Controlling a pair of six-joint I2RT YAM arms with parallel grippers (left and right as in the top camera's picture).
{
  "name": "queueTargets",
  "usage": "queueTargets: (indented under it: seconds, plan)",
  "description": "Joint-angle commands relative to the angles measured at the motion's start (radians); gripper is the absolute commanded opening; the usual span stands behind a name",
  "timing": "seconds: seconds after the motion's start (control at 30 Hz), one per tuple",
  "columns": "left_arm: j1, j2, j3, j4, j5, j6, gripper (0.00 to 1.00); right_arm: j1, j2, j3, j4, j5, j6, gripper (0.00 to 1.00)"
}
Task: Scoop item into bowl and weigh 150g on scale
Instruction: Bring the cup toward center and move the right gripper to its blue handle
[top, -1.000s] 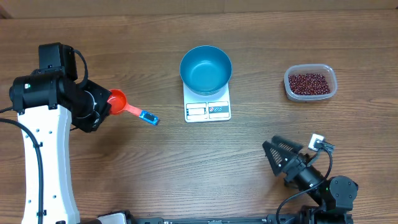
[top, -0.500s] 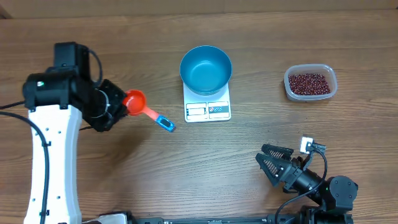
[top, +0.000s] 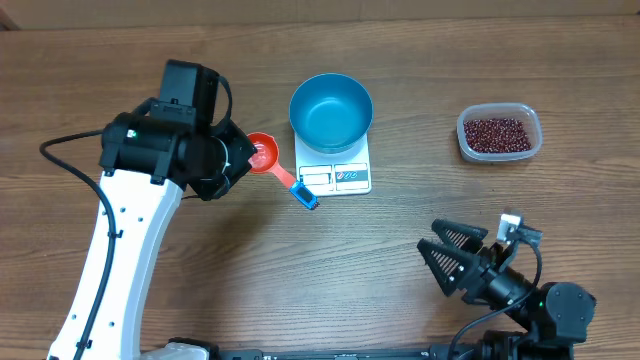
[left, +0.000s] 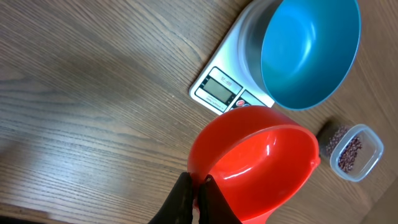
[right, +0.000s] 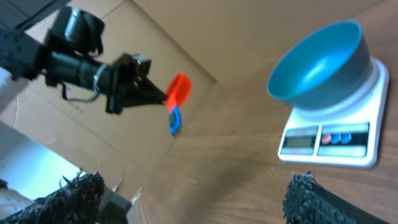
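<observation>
Beans (top: 497, 133): a maroon heap in the clear tub (top: 465, 141), well off to the right of the scale (top: 335, 178).
Left gripper (left: 198, 190): pinched tight on the cup wall of the red scoop (top: 263, 155), just left of the scale.
Right gripper (top: 432, 238): spread wide and gripping nothing, nearer the robot than the scale and off to its right.
Bowl (top: 331, 110): blue and empty, sitting on the scale's platform with the display showing in front.
Scale: white, flat on the wooden table (top: 200, 260).
Scoop: empty and up in the air, its blue handle tip by the scale's front-left corner.
</observation>
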Motion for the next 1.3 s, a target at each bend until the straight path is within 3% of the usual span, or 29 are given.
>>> queueTargets:
  seconds: [0.0, 0.17, 0.33, 0.5, 0.57, 0.67, 0.8, 1.0, 1.27]
  plan:
    - [-0.025, -0.018, 0.008, 0.002, -0.051, -0.044, 0.04, 0.004, 0.139, 0.108, 0.002, 0.029, -0.015, 0.95]
    - [-0.03, -0.018, 0.008, -0.008, -0.05, -0.071, 0.04, 0.004, 0.357, 0.23, -0.045, 0.008, -0.014, 0.95]
    - [-0.03, -0.018, 0.008, -0.045, -0.051, -0.233, 0.04, 0.035, 0.554, 0.319, -0.053, -0.103, -0.011, 0.95]
    - [-0.039, -0.018, 0.007, -0.081, -0.056, -0.349, 0.04, 0.221, 0.697, 0.341, 0.003, -0.063, -0.002, 1.0]
    - [-0.079, -0.018, 0.007, -0.083, -0.117, -0.409, 0.04, 0.378, 0.771, 0.341, 0.121, 0.053, 0.095, 1.0]
    - [-0.129, -0.018, 0.007, -0.082, -0.163, -0.46, 0.04, 0.505, 0.837, 0.341, 0.272, 0.159, 0.203, 1.0]
    - [-0.198, -0.018, 0.007, -0.068, -0.191, -0.481, 0.04, 0.624, 0.921, 0.341, 0.42, 0.27, 0.313, 1.0]
    - [-0.253, -0.018, 0.007, -0.069, -0.228, -0.515, 0.05, 0.712, 1.023, 0.341, 0.43, 0.395, 0.478, 0.99]
    - [-0.253, -0.018, 0.007, -0.076, -0.235, -0.513, 0.04, 0.719, 1.067, 0.341, 0.454, 0.439, 0.496, 0.98]
